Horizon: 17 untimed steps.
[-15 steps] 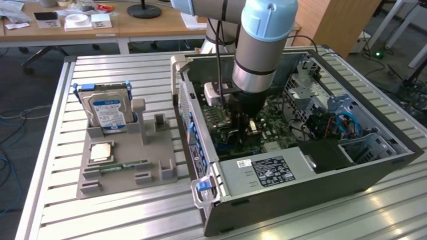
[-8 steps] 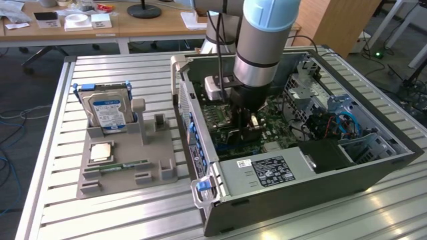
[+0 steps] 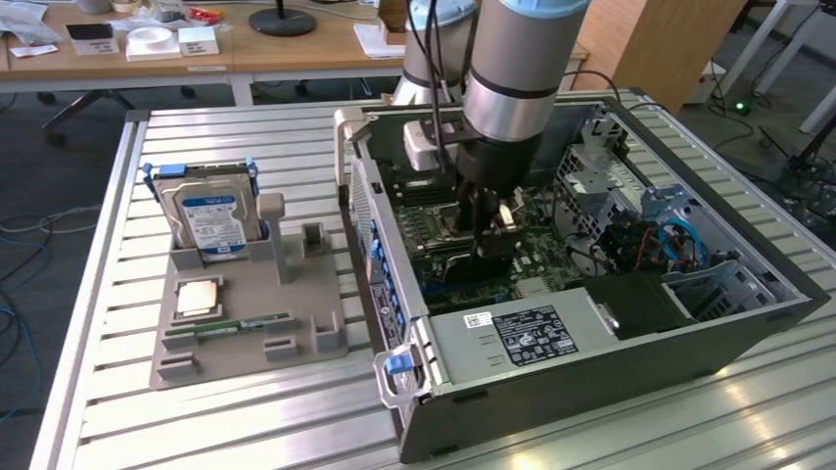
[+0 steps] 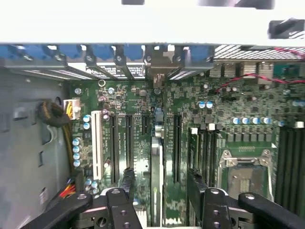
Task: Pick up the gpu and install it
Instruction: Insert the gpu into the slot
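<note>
The gpu [image 4: 156, 162] shows edge-on in the wrist view, a thin card standing upright in a motherboard slot, its metal bracket end [image 4: 159, 76] against the case's rear slot row. My gripper [image 4: 161, 180] is open and straddles the card. One black finger [image 4: 127, 183] stands on each side, with a gap between each finger and the card. In the exterior view my gripper [image 3: 491, 235] reaches down into the open PC case [image 3: 731, 323], low over the green motherboard [image 3: 438, 230]. There the fingers hide most of the card.
On the exterior view's left a grey holder tray [image 3: 249, 323] carries a hard drive [image 3: 209, 220], a CPU [image 3: 199, 297] and a RAM stick [image 3: 242, 324]. The case walls, power supply [image 3: 523, 338] and drive cage [image 3: 712, 284] stand clear of the gripper. Cables [image 4: 59, 117] lie beside the slots.
</note>
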Each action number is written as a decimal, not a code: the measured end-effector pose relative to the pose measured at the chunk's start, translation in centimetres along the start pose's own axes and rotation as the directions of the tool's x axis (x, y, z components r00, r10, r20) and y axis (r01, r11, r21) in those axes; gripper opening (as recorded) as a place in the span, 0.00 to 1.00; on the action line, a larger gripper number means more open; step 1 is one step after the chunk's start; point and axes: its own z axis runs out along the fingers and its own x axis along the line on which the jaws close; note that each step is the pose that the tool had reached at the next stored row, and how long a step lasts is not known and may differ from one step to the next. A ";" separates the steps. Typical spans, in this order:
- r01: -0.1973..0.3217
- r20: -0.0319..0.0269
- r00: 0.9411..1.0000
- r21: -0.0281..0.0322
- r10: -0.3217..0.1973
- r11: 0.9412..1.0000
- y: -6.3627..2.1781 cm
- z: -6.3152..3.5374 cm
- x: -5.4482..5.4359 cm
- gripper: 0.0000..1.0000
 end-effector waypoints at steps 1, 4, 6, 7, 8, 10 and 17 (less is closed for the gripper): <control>0.000 0.000 1.000 0.000 0.000 1.000 -0.02 -0.46 0.0 0.57; 0.000 0.000 1.000 0.000 0.000 1.000 -0.07 -1.64 -0.1 0.57; 0.000 0.000 1.000 0.000 0.000 1.000 -0.10 -2.35 -0.1 0.57; 0.000 0.000 1.000 0.000 0.000 1.000 -0.11 -2.73 -0.1 0.57; 0.000 0.000 1.000 0.000 0.000 1.000 -0.13 -3.13 -0.1 0.57; 0.000 0.000 1.000 0.000 0.000 1.000 -0.16 -3.86 -0.1 0.57; 0.000 0.000 1.000 0.000 0.000 1.000 -0.22 -5.47 -0.2 0.57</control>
